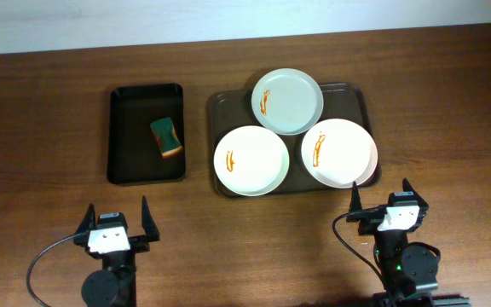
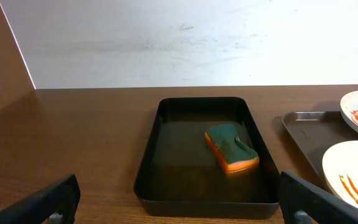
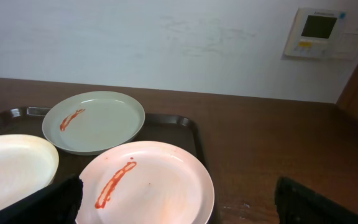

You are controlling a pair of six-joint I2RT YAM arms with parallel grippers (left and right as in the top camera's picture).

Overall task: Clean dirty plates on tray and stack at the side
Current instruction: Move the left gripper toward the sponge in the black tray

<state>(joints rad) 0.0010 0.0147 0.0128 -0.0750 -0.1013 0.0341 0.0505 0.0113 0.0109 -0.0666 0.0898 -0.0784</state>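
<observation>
The wooden surface (image 1: 58, 128) carries everything. The brown tray (image 1: 228, 107) is mostly covered by three plates, each with an orange-red smear. The pale green plate (image 1: 288, 101) reaches past its far rim, the left white plate (image 1: 251, 160) lies at its near left, and the right white plate (image 1: 339, 152) at its near right. Left of the brown tray stands a black tray (image 1: 130, 128).

The right tool (image 1: 380, 198) is spread wide and holds nothing. It is just beside the brown tray's near right corner, and in the wrist view its finger hides part of the plate rim. The left tool (image 1: 118, 209), also spread and empty, is well to the left. A green-orange sponge (image 1: 167, 137) lies in the black tray.
</observation>
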